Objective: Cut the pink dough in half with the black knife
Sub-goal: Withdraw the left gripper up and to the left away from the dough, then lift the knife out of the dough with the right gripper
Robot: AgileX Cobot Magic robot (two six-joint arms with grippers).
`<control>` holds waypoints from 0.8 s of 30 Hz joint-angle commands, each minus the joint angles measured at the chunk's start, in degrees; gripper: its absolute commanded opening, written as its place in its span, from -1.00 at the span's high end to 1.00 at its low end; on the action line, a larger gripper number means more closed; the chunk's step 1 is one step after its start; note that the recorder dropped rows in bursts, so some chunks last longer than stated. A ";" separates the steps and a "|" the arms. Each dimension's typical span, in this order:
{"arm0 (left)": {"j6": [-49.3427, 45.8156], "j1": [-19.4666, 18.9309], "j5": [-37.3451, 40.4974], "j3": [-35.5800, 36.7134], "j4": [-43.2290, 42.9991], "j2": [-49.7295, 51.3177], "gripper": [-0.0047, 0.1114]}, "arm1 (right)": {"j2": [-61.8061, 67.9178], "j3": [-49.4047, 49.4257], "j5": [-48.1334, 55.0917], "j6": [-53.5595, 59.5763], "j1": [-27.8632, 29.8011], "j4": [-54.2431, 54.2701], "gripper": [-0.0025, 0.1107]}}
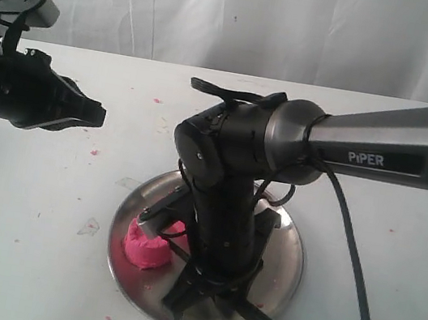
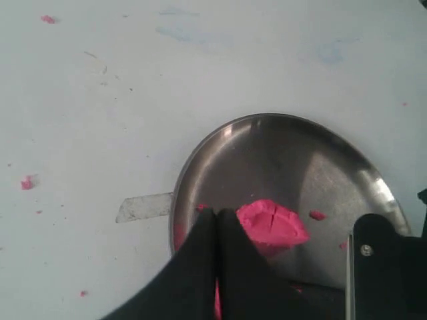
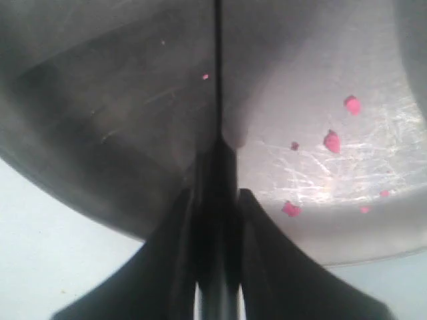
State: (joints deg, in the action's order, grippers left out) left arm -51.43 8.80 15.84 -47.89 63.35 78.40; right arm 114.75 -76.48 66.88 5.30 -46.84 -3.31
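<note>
The bright pink soft dough lump (image 1: 148, 249) lies on the round steel plate (image 1: 291, 251), just beside the right gripper (image 3: 217, 193), which is clamped on the slim black knife (image 3: 217, 80) (blade seen edge-on), while the left gripper (image 2: 215, 223), fingers together, hovers well apart over the crumb-flecked white bench (image 1: 35, 245) before a white curtain (image 1: 302, 27).

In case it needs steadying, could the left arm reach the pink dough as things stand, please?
Probably yes: the pink dough sits on the steel plate's left side, nearest the left gripper, with no obstacle between; the right arm stands close beside it.
</note>
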 commanded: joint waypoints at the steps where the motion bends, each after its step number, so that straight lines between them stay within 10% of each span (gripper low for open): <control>1: 1.61 -0.04 2.78 0.72 1.32 -1.11 0.92 | -3.33 -0.13 0.40 -0.56 -0.07 -1.98 0.96; 24: 1.64 -0.04 2.82 0.72 0.85 -1.11 0.92 | -20.29 -0.13 -4.63 -8.18 0.03 -10.31 0.96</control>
State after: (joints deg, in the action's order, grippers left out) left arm -49.94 8.80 18.28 -47.44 63.49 78.01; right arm 96.23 -76.48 62.79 -1.24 -46.84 -13.51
